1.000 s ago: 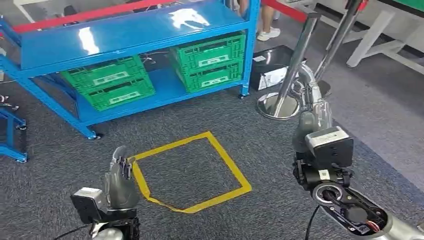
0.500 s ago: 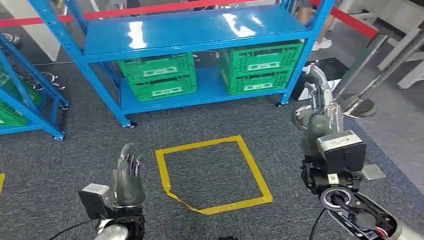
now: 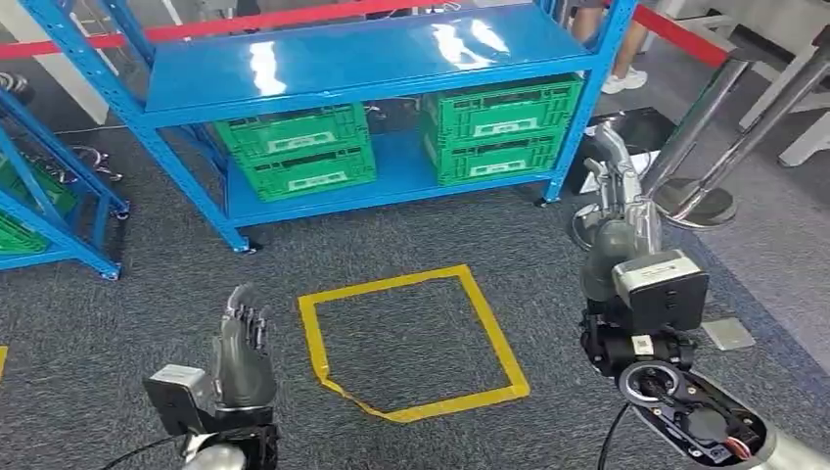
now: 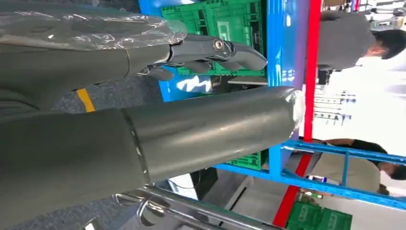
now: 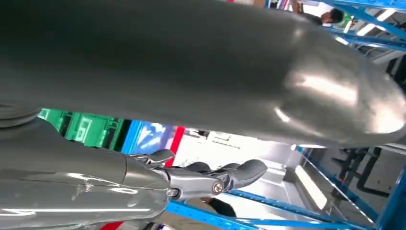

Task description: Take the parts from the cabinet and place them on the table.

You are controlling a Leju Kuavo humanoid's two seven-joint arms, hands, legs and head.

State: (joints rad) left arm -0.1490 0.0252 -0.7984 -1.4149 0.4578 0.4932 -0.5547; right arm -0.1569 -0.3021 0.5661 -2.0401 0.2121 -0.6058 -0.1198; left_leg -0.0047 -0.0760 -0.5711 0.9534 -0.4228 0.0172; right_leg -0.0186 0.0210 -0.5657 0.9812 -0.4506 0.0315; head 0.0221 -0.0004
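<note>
1. The left hand [image 3: 242, 354] is raised with its fingers apart, holding nothing; the right hand [image 3: 617, 201] is raised the same way, released and empty, presumably ready for a pick.
2. The blue rack [image 3: 372, 59] stands ahead across the carpet, well apart from both hands.
3. Four green crates [image 3: 305, 147] sit stacked in pairs on its lower shelf (the parts are likely inside, though I cannot see them).
4. A yellow tape square [image 3: 406, 343] on the floor, between the robot and the rack, probably marks a standing spot.
</note>
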